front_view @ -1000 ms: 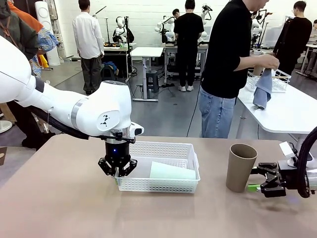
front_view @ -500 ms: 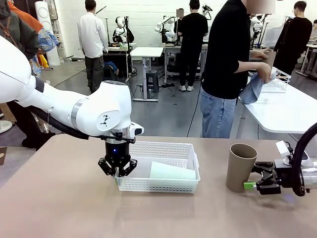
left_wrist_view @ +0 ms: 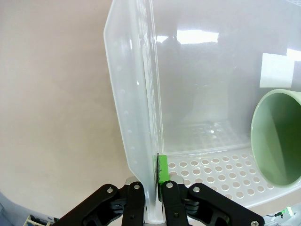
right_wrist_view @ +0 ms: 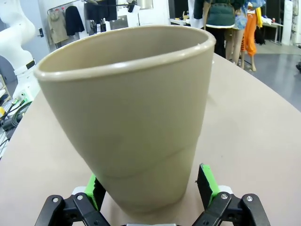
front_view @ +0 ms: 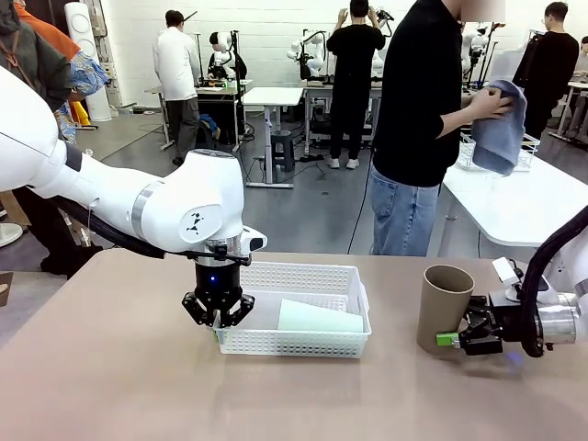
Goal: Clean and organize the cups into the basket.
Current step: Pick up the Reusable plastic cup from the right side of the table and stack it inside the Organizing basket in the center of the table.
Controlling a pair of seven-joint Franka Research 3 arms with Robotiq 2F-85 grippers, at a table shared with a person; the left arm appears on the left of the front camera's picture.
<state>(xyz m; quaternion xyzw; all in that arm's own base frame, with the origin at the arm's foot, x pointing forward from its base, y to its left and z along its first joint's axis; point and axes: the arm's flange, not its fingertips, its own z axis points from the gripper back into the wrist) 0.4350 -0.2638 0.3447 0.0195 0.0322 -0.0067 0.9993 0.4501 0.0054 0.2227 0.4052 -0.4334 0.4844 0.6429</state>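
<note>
The left gripper (front_view: 219, 319) pinches the basket (front_view: 303, 269) by its left end wall, jaws shut on it; a mint cup (front_view: 320, 317) lies inside. Right of the basket, the right gripper (front_view: 462, 338) stands wide around the base of an upright tan cup (front_view: 446, 303), not closed on it. Likely next: close, lift over the basket's right wall, and lay it behind the mint cup, where floor looks free.

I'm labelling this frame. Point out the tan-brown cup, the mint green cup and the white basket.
Tan-brown matte tumbler (front_view: 446, 308), front view, middle of its side wall.
Pale mint green tumbler (front_view: 317, 317), front view, its upturned side.
White plastic lattice basket (front_view: 303, 276), front view, far wall.
</note>
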